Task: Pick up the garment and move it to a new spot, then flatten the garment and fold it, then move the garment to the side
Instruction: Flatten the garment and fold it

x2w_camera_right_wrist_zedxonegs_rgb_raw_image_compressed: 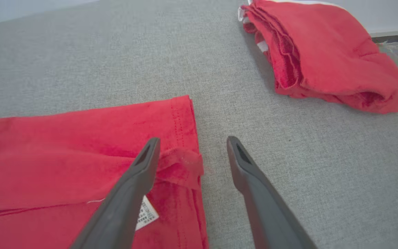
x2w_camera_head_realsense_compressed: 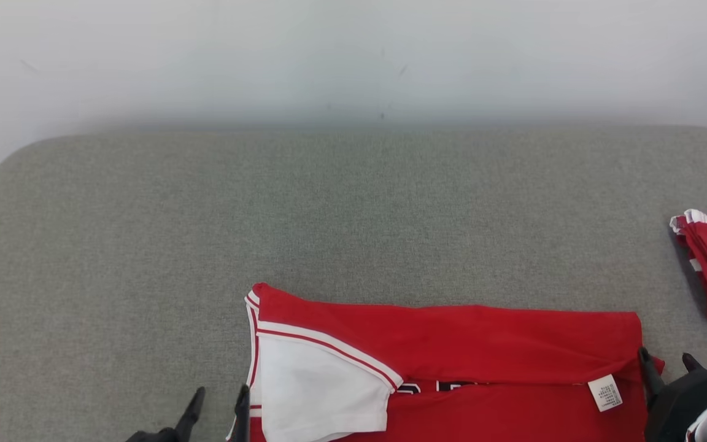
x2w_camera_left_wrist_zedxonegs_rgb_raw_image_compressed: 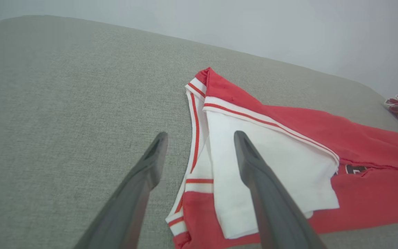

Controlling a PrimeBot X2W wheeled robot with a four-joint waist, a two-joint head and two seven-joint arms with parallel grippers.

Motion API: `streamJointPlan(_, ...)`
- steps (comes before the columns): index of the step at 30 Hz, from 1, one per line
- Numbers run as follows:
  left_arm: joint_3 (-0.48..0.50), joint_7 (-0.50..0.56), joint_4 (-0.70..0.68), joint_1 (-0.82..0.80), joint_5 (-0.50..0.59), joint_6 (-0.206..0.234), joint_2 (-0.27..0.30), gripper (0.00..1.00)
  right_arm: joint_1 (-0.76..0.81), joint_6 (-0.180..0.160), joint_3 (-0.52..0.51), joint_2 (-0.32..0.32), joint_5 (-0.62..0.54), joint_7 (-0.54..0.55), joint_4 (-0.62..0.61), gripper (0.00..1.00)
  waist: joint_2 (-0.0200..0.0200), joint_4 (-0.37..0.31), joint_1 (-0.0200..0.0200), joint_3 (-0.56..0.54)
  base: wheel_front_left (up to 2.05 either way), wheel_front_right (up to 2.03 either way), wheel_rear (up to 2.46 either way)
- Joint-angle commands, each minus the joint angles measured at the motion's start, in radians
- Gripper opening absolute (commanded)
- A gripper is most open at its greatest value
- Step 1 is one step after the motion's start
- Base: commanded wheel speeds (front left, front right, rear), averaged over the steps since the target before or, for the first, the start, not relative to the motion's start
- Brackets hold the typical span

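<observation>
Head view: garment [x2w_camera_head_realsense_compressed: 452,344] lies flat, jaws open.

We count two red garments on one grey padded surface [x2w_camera_head_realsense_compressed: 329,215]: one flat garment [x2w_camera_head_realsense_compressed: 482,344] and one folded bundle [x2w_camera_right_wrist_zedxonegs_rgb_raw_image_compressed: 327,55]. We also count one white sleeve [x2w_camera_head_realsense_compressed: 316,387], one care label [x2w_camera_head_realsense_compressed: 605,393], and two grippers, the left gripper [x2w_camera_left_wrist_zedxonegs_rgb_raw_image_compressed: 199,135] and the right gripper [x2w_camera_right_wrist_zedxonegs_rgb_raw_image_compressed: 192,141], each with two dark fingers

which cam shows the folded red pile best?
Right wrist view: the folded red pile appears nearly whole and close. Head view crops it at the right edge; left wrist view catches just a far sliver.
</observation>
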Motion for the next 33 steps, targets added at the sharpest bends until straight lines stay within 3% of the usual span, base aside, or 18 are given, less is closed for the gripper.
streamJointPlan(1, 0.027, -0.006, -0.012, 0.019, 0.023, -0.004, -0.013, 1.0, 0.025, -0.001, -0.007, 0.009, 0.008, -0.004, -0.018, 1.0, 0.0, 0.003, 0.0, -0.029, 0.0, 0.0, 0.0)
streamJointPlan(5, 0.141, -0.006, -0.06, 0.068, 0.101, -0.03, -0.051, 1.0, 0.064, -0.001, -0.021, 0.029, 0.021, 0.003, -0.079, 1.0, 0.0, -0.004, 0.0, -0.054, 0.0, 0.0, 0.0)
streamJointPlan(10, 0.268, -0.006, -0.1, 0.11, 0.187, -0.093, -0.095, 1.0, 0.095, -0.001, -0.031, 0.043, 0.03, 0.016, -0.134, 1.0, 0.0, -0.015, 0.0, -0.068, 0.0, 0.0, 0.0)
streamJointPlan(20, 0.45, -0.006, -0.131, 0.133, 0.293, -0.215, -0.154, 1.0, 0.055, -0.001, -0.092, 0.082, 0.032, 0.08, -0.108, 1.0, 0.0, -0.033, 0.0, -0.055, 0.0, 0.0, 0.0)
streamJointPlan(33, 0.545, -0.006, -0.125, 0.139, 0.389, -0.29, -0.233, 1.0, -0.051, -0.001, -0.123, 0.107, -0.004, 0.132, -0.022, 1.0, 0.0, -0.029, 0.0, -0.003, 0.0, 0.0, 0.0)
